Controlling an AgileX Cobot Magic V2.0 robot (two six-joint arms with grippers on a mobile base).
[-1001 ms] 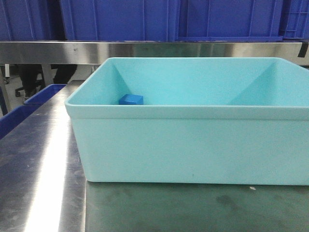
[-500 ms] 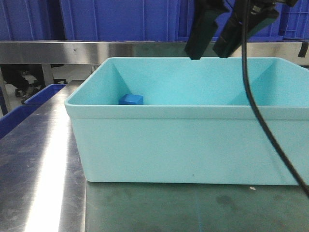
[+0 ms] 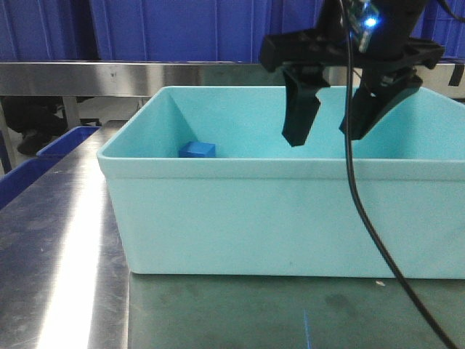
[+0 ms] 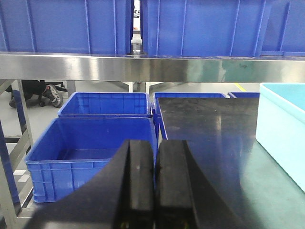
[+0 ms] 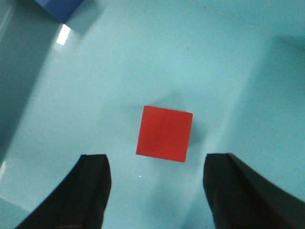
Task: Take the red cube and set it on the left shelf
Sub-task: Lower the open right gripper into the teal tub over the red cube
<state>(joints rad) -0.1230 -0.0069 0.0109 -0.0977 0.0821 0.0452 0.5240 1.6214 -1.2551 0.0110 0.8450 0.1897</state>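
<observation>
The red cube (image 5: 164, 133) lies on the floor of the pale teal tub (image 3: 290, 218). It shows only in the right wrist view, just ahead of my open right gripper (image 5: 157, 164), between the lines of its two fingers. In the front view the right gripper (image 3: 327, 137) hangs open inside the tub's upper rim; the tub wall hides the cube there. My left gripper (image 4: 155, 148) is shut and empty, facing the left shelf (image 4: 143, 67) with its steel rail and blue crates (image 4: 62, 24).
A small blue cube (image 3: 197, 150) sits at the tub's back left; it also shows in the right wrist view (image 5: 64, 8). Blue crates (image 4: 90, 152) stand below the shelf rail. The right arm's black cable (image 3: 363, 218) hangs before the tub. The steel table (image 3: 65, 276) extends left.
The right gripper came into the front view from above and has lowered from above the tub rim to inside the tub. The blue cube has not moved.
</observation>
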